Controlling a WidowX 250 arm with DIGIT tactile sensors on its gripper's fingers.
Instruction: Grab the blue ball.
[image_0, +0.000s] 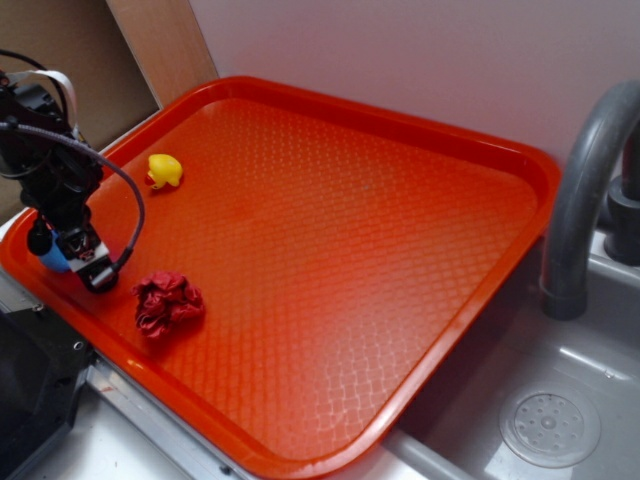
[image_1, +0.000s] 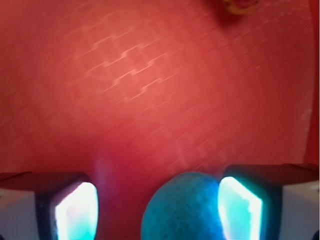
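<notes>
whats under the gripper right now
The blue ball sits on the red tray between the gripper's fingers, nearer one finger. From the exterior view the arm covers most of it; its underside stays hidden.

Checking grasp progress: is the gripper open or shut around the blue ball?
Open. In the wrist view the gripper fingers stand apart, the blue ball between them, near the right one.
</notes>
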